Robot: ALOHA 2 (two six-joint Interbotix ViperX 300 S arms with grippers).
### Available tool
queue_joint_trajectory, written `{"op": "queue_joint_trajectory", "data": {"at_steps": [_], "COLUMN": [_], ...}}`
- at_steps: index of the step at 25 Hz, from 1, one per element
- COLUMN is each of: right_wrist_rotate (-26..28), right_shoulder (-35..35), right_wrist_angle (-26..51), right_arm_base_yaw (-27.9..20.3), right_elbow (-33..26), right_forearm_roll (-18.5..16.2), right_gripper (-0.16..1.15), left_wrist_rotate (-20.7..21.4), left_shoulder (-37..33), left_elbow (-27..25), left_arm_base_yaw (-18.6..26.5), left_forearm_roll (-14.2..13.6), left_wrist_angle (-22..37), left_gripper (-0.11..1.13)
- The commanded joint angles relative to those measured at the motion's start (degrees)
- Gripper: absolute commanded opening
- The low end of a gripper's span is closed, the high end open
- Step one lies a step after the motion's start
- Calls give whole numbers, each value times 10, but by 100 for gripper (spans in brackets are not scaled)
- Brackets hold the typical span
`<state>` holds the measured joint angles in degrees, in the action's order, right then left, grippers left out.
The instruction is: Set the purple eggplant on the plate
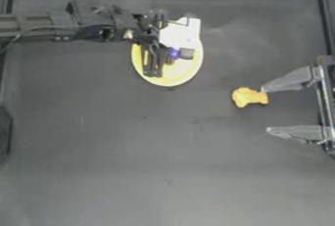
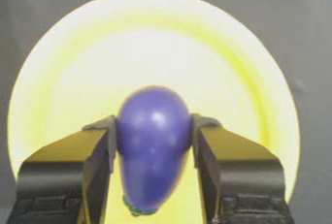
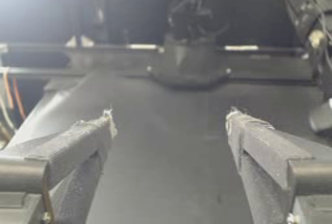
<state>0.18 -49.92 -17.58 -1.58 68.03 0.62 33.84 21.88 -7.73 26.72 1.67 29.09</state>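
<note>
The purple eggplant is a glossy blue-purple oval, and my left gripper is shut on it, one jaw against each side. It hangs over the pale yellow plate, which fills the left wrist view behind it. From above, the left arm reaches in from the left, its gripper over the plate, and only a small spot of the eggplant shows. My right gripper stands open at the right edge, holding nothing.
A lumpy orange-yellow piece lies on the dark table just off the right gripper's upper finger. The right wrist view looks across bare table between its open jaws.
</note>
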Motion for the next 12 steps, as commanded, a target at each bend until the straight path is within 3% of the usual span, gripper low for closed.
{"op": "queue_joint_trajectory", "data": {"at_steps": [1, 6, 12], "right_wrist_rotate": [-1, -1, -1], "right_shoulder": [4, 4, 4], "right_wrist_angle": [-4, -4, -4], "right_arm_base_yaw": [0, 0, 0], "right_elbow": [-6, -6, -5], "right_forearm_roll": [3, 3, 5], "right_gripper": [99, 99, 99], "left_wrist_rotate": [14, 18, 20], "left_shoulder": [-19, -17, -13], "left_elbow": [17, 17, 18], "left_arm_base_yaw": [5, 6, 7], "left_forearm_roll": [1, -3, 4], "left_wrist_angle": [0, 1, 3], "left_gripper": [29, 40, 84]}}
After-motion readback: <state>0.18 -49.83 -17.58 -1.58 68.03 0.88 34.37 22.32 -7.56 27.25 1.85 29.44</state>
